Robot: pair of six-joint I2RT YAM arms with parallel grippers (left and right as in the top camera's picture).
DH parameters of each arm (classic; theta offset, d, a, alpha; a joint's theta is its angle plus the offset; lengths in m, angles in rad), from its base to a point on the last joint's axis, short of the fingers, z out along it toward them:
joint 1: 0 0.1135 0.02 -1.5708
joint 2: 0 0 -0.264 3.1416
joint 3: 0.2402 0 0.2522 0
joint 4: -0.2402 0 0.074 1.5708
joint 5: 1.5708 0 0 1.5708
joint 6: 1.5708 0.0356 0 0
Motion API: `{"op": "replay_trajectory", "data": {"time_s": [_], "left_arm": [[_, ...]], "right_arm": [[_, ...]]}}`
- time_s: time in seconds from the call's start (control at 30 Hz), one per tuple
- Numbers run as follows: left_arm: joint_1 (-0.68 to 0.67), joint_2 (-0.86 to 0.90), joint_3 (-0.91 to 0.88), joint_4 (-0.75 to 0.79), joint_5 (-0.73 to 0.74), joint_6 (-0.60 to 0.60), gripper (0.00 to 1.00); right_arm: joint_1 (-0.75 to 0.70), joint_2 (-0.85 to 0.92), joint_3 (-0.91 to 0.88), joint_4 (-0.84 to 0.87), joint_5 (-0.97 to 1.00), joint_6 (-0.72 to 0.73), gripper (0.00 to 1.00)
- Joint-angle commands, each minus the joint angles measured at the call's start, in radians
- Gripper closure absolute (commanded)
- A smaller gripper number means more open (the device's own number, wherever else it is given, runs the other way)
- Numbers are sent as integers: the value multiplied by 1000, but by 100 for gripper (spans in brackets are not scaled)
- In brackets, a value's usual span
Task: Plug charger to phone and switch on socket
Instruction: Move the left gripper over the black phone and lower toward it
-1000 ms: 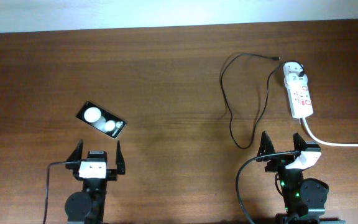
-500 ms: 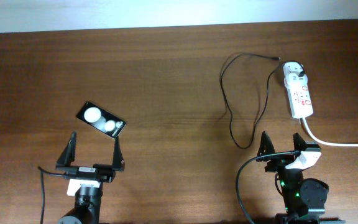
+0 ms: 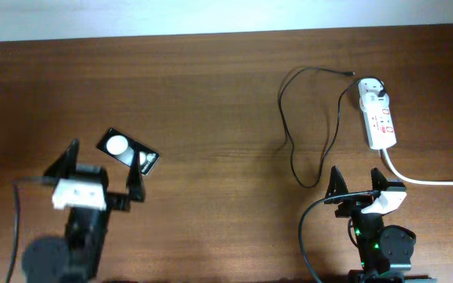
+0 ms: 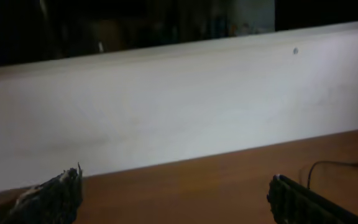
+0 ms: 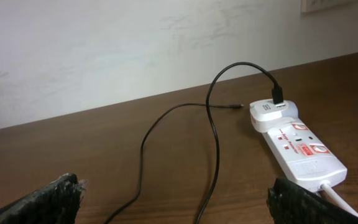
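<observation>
**Phone:** The phone lies flat and askew on the table, at left centre of the overhead view.

**Left gripper:** The left gripper stands wide open with nothing between its fingers. One finger overlaps the phone's lower right end. Whether it touches the phone cannot be told.

**Left wrist view:** It shows mostly the pale wall and a strip of table.

**Charger:** The charger has its white plug seated in the top end of the socket, at upper right. Its black lead loops down the table. The connector tip lies free just left of the plug, well apart from the phone.

**Socket:** Switch position cannot be read. A white cord trails off to the right edge.

**Right gripper:** The right gripper sits at lower right, open and empty.
</observation>
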Motion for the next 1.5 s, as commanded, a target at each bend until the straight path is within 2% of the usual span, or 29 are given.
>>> {"op": "replay_trajectory", "data": {"time_s": [0.0,0.1,0.23,0.3,0.4,0.43,0.5,0.57,0.63,0.73,0.87,0.93,1.0,1.1,1.23,1.47], "left_arm": [[6,171,129,-40,5,-10,1],[6,266,178,-69,5,-9,1],[6,277,177,-154,21,-10,1],[6,297,177,-125,116,-10,1],[5,364,176,-107,143,-15,1],[5,399,177,-106,131,-66,1],[5,482,179,-102,-14,-234,1],[5,577,198,-106,-88,-333,1],[5,652,248,-153,-146,-393,1],[5,765,402,-319,-233,-408,1],[6,788,471,-399,-238,-408,1],[6,792,470,-405,32,-407,1],[6,797,470,-392,84,-408,1],[6,798,470,-383,59,-420,1],[6,798,470,-388,-97,-568,1],[6,822,483,-388,-193,-607,2]], "right_arm": [[-3,-8,-5,-5,8,6,1],[-3,-8,-5,-5,8,6,1],[-3,-8,-5,-5,8,6,1],[-3,-8,-5,-5,8,6,1],[-3,-8,-5,-5,8,6,1],[-3,-8,-5,-5,8,6,1],[-3,-8,-5,-5,8,6,1],[-3,-8,-5,-5,8,6,1],[-3,-8,-5,-5,8,6,1],[-3,-8,-5,-5,8,6,1],[-3,-8,-5,-5,8,6,1],[-3,-8,-5,-5,8,6,1],[-3,-8,-5,-5,8,6,1],[-3,-8,-5,-5,8,6,1],[-3,-8,-5,-5,8,6,1],[-3,-8,-5,-5,8,6,1]]}}
